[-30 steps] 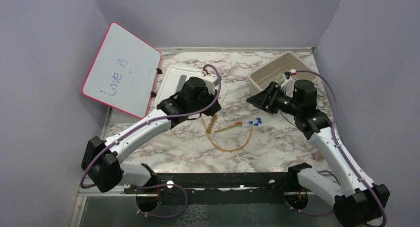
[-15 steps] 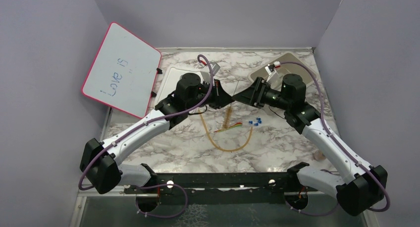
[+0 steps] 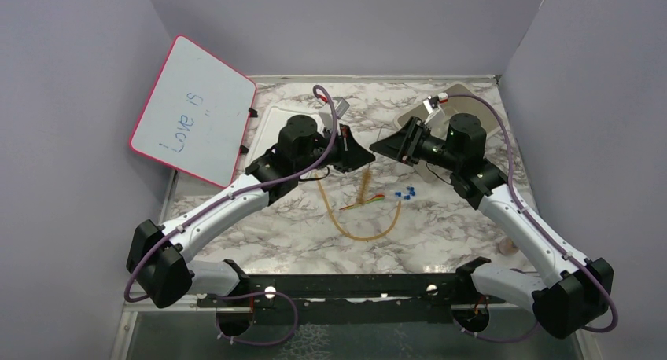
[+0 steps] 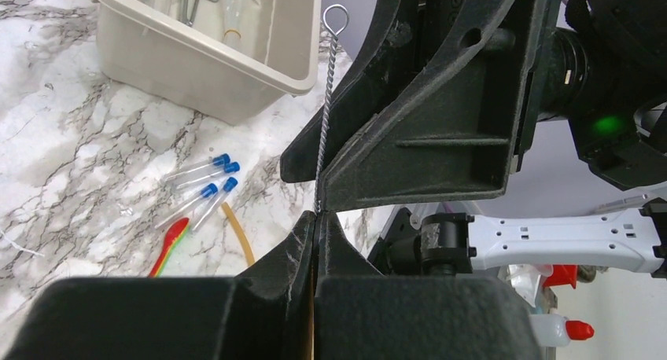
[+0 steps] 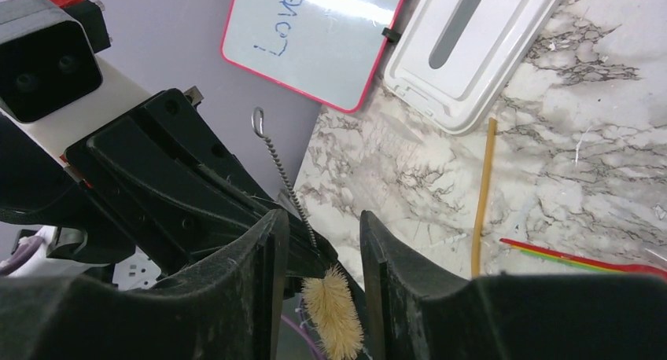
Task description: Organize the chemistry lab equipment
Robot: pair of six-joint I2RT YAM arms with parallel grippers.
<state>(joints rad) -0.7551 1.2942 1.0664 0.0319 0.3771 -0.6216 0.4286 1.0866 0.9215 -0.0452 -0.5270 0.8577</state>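
Met in mid-air above the worktop (image 4: 79,156), near the beige bin (image 4: 181,77), apparently for a hand-off: pinched the wire brush (image 4: 324,101) by its twisted stem in fully closed left fingers (image 4: 315,225), straddled that stem nearer the loop with part-open right fingers (image 5: 322,218), gripping nothing yet, over the amber tube (image 4: 236,234), striped stick (image 4: 169,246) and blue-capped vials (image 4: 200,191) lying below.

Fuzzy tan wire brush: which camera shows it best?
Right wrist view: the twisted-wire brush with tan bristles shows loop, stem and bristles up close. Left wrist view shows only wire and loop; top view, a thin tan streak.
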